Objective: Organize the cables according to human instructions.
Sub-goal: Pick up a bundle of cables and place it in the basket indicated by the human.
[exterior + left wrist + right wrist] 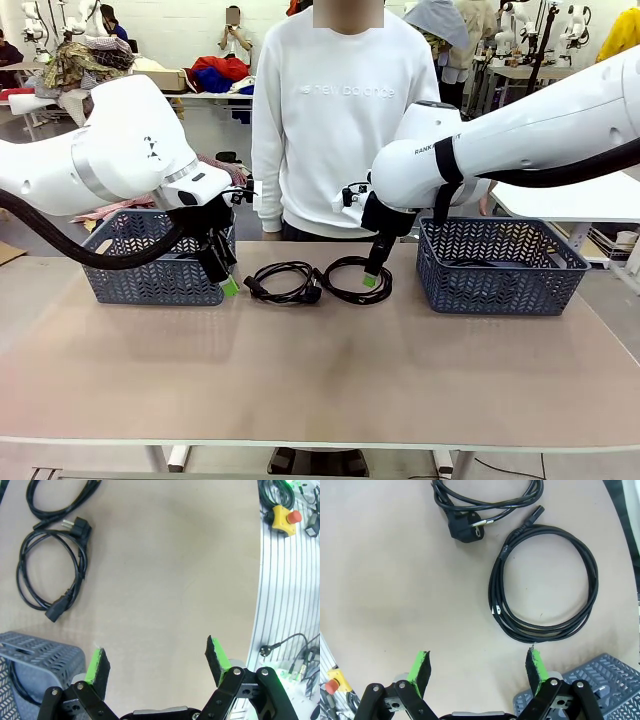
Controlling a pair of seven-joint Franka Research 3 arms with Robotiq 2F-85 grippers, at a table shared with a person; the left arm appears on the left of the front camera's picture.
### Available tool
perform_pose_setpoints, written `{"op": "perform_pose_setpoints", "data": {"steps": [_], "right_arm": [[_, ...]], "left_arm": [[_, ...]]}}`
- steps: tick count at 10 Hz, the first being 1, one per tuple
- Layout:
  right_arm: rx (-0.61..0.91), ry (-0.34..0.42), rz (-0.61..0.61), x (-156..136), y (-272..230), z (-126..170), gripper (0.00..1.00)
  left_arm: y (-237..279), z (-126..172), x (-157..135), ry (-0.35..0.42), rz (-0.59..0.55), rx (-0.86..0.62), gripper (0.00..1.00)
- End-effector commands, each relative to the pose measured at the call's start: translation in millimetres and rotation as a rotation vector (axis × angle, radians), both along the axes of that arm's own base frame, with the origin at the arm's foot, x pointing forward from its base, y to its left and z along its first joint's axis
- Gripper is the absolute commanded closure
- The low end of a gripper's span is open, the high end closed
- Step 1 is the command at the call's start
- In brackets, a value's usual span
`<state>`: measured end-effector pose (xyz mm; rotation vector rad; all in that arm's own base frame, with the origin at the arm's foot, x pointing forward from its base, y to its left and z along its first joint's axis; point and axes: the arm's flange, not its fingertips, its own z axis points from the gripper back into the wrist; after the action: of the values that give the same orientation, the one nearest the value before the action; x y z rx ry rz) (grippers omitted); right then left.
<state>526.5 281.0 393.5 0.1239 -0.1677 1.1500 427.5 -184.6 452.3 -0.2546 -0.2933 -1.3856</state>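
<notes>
While two thin black coiled power cords lie side by side near table far edge, between blue-grey perforated plastic baskets, sorting judged partly done: one cord already inside left basket. Left gripper, right gripper: jaws released, empty.
</notes>
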Motion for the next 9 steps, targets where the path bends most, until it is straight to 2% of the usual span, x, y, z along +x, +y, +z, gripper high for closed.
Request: {"op": "perform_pose_setpoints", "data": {"steps": [1,6,9], "right_arm": [[-0.005,-0.001,-0.048,11,18,-15,0.0],[-0.07,-0.016,-0.11,41,56,-50,0.0],[-0.088,-0.034,-0.157,55,67,-59,0.0]], "left_arm": [[2,1,-1,-0.006,0.006,0.002,0.0],[2,1,-1,-0.006,0.006,0.002,0.0],[2,1,-1,-0.006,0.006,0.002,0.0]]}}
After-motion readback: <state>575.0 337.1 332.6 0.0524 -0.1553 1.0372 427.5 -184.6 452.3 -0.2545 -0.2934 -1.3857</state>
